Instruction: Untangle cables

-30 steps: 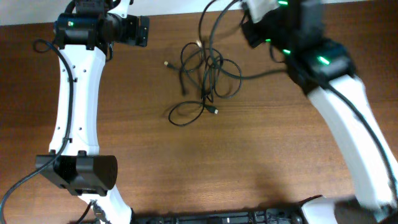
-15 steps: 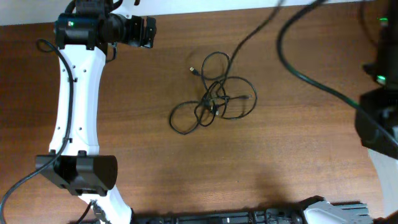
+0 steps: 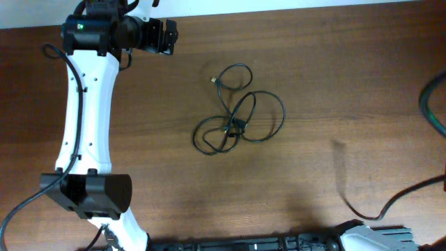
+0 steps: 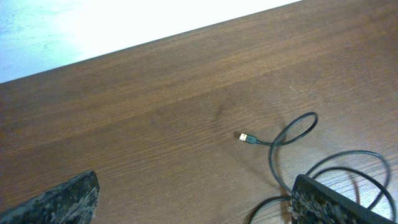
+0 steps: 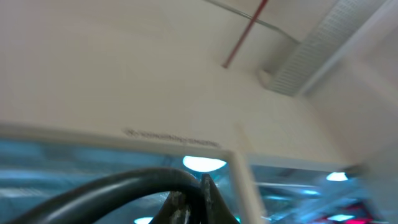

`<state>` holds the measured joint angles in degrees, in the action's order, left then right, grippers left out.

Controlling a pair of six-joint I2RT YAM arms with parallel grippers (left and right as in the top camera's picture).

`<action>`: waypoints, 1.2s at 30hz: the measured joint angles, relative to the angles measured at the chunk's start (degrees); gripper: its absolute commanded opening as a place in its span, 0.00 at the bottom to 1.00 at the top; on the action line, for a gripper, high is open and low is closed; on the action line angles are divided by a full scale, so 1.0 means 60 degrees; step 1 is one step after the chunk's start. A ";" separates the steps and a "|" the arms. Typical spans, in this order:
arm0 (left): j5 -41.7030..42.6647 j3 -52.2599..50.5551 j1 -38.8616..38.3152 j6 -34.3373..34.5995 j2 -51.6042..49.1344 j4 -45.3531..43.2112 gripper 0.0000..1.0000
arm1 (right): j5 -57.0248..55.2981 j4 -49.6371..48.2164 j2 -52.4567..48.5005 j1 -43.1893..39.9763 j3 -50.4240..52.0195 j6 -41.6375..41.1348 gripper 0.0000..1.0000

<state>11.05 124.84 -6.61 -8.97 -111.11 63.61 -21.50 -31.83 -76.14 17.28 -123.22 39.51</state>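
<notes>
The cables [image 3: 240, 115] lie in a loose knot near the middle of the tabletop [image 3: 313, 174]. It is now three open loops crossing at one point, with a small plug end [image 4: 247, 137] pointing toward the tabletop's far edge. A second ago the bundle was denser and had more strands in it.

The right arm stood over the far right part of the tabletop then and has since swung out of the overhead view. Its trace is a loose cable [image 3: 380, 209] hanging over the tabletop's near right corner. In the right wrist view the right claw [image 5: 193, 199] points up at the ceiling, pressed together on that black strand, which curves away from its fingertips.

The left claw [image 3: 172, 37] hovers over the tabletop's far left corner, spread wide with nothing between its fingers [image 4: 62, 199]. It has edged slightly toward the tabletop's middle.
</notes>
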 measured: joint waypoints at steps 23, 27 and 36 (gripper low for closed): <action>0.0025 0.0000 0.0000 0.0000 0.0000 -0.0142 0.99 | -0.6779 0.7067 -0.4218 -0.8688 -0.0040 -0.0528 0.04; 0.0025 0.0000 0.0000 0.0000 0.0000 -0.0193 0.99 | -0.5985 1.0247 -0.4226 -0.9315 -0.0051 -0.3162 0.04; 0.0029 0.0000 0.0000 0.0000 0.0000 -0.0178 0.99 | -0.1851 1.3158 -0.4331 -1.0193 0.0004 -0.6586 0.04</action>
<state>11.22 124.84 -6.61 -8.97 -111.11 62.54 -32.60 47.11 -102.13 -43.88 -123.20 -0.01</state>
